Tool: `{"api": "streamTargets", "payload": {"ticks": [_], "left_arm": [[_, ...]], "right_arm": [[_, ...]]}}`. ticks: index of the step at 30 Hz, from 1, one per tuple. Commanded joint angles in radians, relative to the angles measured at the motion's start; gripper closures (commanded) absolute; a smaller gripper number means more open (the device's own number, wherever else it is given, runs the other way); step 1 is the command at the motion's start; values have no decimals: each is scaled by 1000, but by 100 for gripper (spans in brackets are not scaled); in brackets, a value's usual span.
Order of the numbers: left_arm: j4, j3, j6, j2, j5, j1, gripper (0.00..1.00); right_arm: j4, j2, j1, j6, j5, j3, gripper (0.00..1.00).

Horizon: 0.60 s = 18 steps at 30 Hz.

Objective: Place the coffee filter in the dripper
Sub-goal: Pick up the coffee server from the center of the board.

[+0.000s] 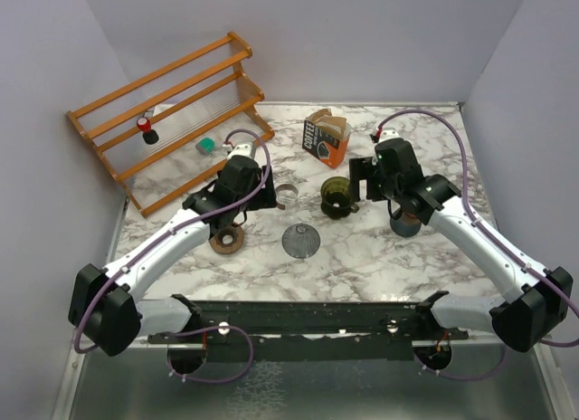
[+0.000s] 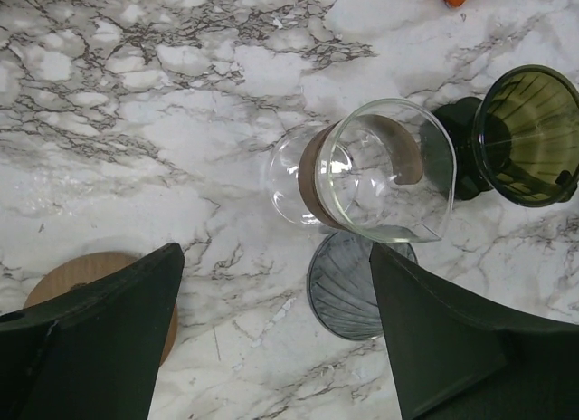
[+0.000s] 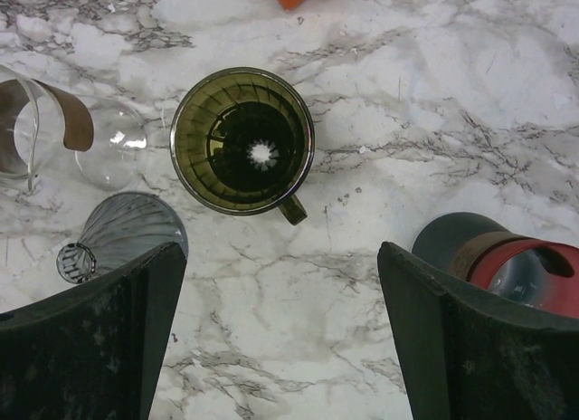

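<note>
Your green dripper (image 3: 242, 139) is sitting upright on the counter (image 3: 434, 94), mouth up, nothing in it yet. I'm guessing the filters are sitting in the orange coffee box (image 1: 326, 138) just behind the dripper, on the side away from the arm bases. Your right end effector (image 3: 280, 348) is hanging wide open and empty right beside the dripper, so it's the closer one to that box. The left end effector (image 2: 276, 338) is also gaping open, hovering by the glass carafe (image 2: 362, 171) left of the dripper.
</note>
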Motion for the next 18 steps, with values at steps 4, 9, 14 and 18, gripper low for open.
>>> {"api": "streamTargets", "payload": {"ticks": [4,9,14,18], "left_arm": [[17,61,-54,74,52,12,17],[11,117,-44,147,69,13,23],[-9,184,-35,225,66,13,29],[-46,244,-23,292,50,15,39]], "right_arm": [[3,2,-1,17,-44,-57,8],[9,-20,-2,20,-39,-87,8],[17,-59,-2,24,-33,-119,8],[19,-84,-2,28,-27,-140,8]]}}
